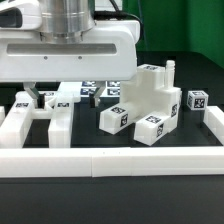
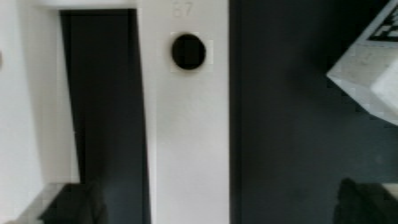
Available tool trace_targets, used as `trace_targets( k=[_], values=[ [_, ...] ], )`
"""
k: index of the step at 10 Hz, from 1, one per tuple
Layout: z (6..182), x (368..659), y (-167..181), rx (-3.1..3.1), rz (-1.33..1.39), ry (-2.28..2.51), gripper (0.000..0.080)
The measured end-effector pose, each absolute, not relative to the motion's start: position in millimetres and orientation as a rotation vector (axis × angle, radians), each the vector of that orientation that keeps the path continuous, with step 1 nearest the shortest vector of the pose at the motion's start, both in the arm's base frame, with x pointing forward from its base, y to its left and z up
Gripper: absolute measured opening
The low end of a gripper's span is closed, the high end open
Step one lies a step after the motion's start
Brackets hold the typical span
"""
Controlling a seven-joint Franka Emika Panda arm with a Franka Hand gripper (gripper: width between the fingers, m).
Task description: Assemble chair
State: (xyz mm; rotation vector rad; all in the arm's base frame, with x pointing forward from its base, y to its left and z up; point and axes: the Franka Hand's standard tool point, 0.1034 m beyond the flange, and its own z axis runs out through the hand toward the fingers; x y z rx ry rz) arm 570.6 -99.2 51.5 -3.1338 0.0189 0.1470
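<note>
- Glossy white plastic, square-tagged: the loose chair parts (image 1: 120,115) lie on the black table top (image 1: 205,128), all on the far side of the long low white border wall (image 1: 110,160).
- Slotted white frame part (image 1: 35,122): at the exterior view's left, directly under the arm. Two limbs point toward the border wall.
- Wrist view shows one flat white bar (image 2: 187,140) of that frame, with a dark oval hole (image 2: 187,50) in its face and a dark open slot along its left side and open black table on its right. The bar's long axis runs crosswise to the line joining the fingertips.
- Two-finger gripper (image 2: 217,203): released and grasping nothing. The dark fingertips (image 2: 71,205) stand wide apart, one on either side of the bar. They are blurred, but clear of the bar.
- Stepped white block assembly (image 1: 145,105): centre-right, lying slantwise to the wall, with a thin post (image 1: 170,70) upright at its far end. Its tags face the camera.
- Small white cube (image 1: 196,100): just beside the assembly on the exterior view's right, not touching it, tag toward the camera.
</note>
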Motion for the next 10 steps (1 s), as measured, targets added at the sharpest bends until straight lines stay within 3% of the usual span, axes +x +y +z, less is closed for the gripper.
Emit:
trace_targets(
  k=[2,6,10],
  values=[
    [49.4,568.0,-100.1,-3.121,0.156,0.031,0.0649],
    [18.2,551.0,-111.7,-3.059,0.259,0.098,0.0649],
    [7.6,553.0,-111.7,-3.076,0.247,0.104,0.0649]
  ],
)
